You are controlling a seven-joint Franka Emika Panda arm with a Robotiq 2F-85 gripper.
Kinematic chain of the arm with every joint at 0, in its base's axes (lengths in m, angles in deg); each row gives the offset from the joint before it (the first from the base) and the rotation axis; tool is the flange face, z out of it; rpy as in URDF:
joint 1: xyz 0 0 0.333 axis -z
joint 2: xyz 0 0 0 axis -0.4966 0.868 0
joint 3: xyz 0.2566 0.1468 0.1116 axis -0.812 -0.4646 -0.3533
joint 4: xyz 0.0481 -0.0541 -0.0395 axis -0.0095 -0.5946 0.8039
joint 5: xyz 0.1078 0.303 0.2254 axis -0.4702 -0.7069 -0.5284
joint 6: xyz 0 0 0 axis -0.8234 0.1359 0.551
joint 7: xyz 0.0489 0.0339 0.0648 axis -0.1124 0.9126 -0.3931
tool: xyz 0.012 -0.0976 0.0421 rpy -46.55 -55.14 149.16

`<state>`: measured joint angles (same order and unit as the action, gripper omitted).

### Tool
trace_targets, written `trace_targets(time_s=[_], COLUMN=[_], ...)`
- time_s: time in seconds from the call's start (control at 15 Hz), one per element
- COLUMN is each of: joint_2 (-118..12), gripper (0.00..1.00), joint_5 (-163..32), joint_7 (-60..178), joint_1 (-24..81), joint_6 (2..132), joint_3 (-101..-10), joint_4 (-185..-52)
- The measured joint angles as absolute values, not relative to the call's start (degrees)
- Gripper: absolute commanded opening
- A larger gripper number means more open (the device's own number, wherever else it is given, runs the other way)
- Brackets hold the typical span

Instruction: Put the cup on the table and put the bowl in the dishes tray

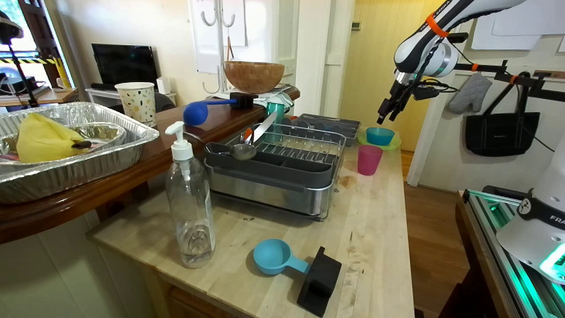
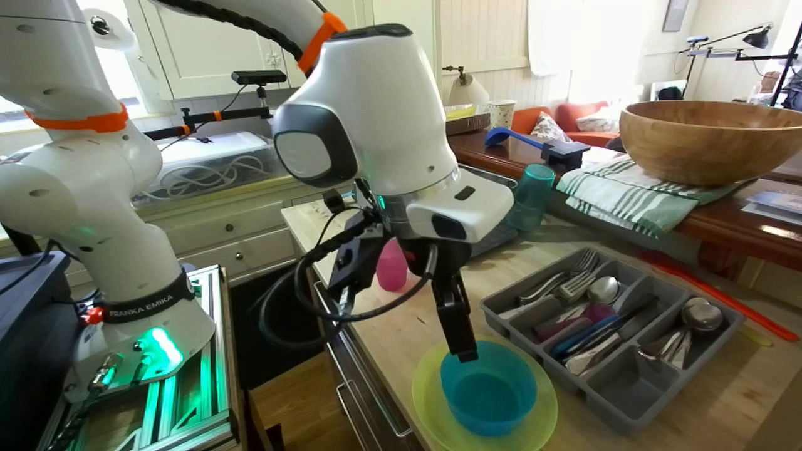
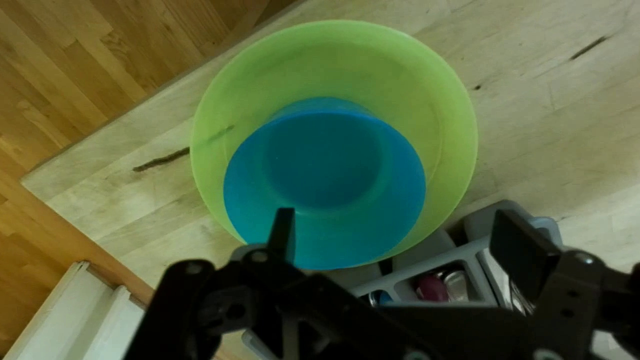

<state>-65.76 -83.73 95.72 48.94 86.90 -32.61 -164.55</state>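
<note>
My gripper (image 3: 395, 215) spread, empty: probably to straddle bowl (image 3: 325, 170) wall, 4 o'clock in wrist view. Cup (image 1: 369, 160) stands on table (image 1: 373, 229), seemingly done.

In an exterior view, a clear pump bottle (image 1: 190, 216) stands at eight o'clock, a turquoise scoop (image 1: 273, 257) with a black block (image 1: 320, 282) on its handle lies at six, and a foil pan (image 1: 101, 165) sits at nine. In an exterior view, a yellow-green plate (image 2: 427, 393) lies at five, a grey cutlery tray (image 2: 642, 389) at four, and a striped towel (image 2: 626, 193) at three, under a wooden bowl (image 2: 708, 150).
</note>
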Motion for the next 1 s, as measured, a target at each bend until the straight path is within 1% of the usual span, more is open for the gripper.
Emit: trace_targets(time_s=[0.4, 0.47, 0.53, 0.67, 0.73, 0.8, 1.0], joint_2=[-58.48, -57.32, -56.23, -54.19, -53.35, -52.71, -51.72], gripper=[1.00, 0.91, 0.73, 0.58, 0.49, 0.42, 0.18], joint_5=[-88.56, -88.64, -88.72, -89.04, -89.21, -89.13, -89.07], joint_7=[101.10, 101.11, 101.11, 101.11, 101.11, 101.01, 100.92], joint_1=[49.14, 49.15, 49.18, 49.27, 49.32, 50.23, 54.38], joint_6=[86.90, 87.00, 87.06, 87.28, 87.37, 87.52, 87.59], joint_3=[-34.01, -34.19, -34.33, -34.61, -34.75, -35.82, -40.18], joint_4=[-161.00, -160.46, -159.92, -158.83, -158.31, -157.84, -156.51])
